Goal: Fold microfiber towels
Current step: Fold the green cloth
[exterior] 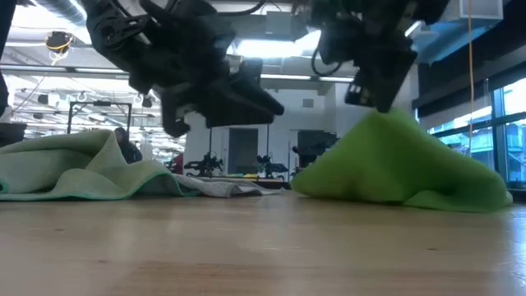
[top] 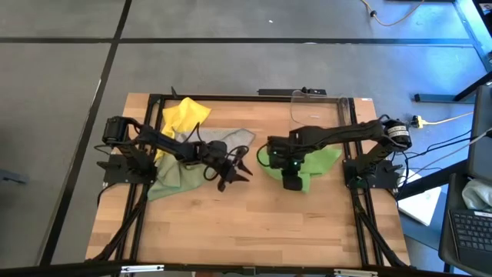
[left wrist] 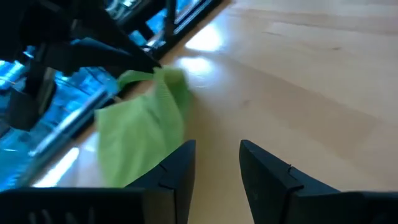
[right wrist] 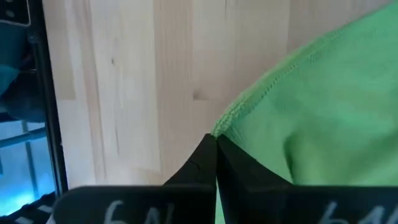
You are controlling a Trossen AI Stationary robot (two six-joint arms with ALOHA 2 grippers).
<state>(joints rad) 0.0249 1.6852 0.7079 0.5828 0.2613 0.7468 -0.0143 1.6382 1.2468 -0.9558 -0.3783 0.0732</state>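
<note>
R gripper [right wrist: 216, 146] pinches bright green towel [right wrist: 329, 106] edge; bare table [right wrist: 143, 74] beside.

**Four towels, none folded flat**

The bright green towel [top: 323, 163] lay crumpled on the right half of the table, one hemmed edge pulled up into a peak so that it sloped like a tent in the low view [exterior: 403, 160]. The bright yellow towel [top: 184, 117] sat bunched near the far left part of the table. Just beside it, toward the front, the pale olive-green towel [top: 171, 178] spread in loose folds with a raised ridge. The grey-beige towel [top: 237, 138] lay rumpled and low between the olive one and the bright green one, touching the olive towel and apart from the green.
</note>
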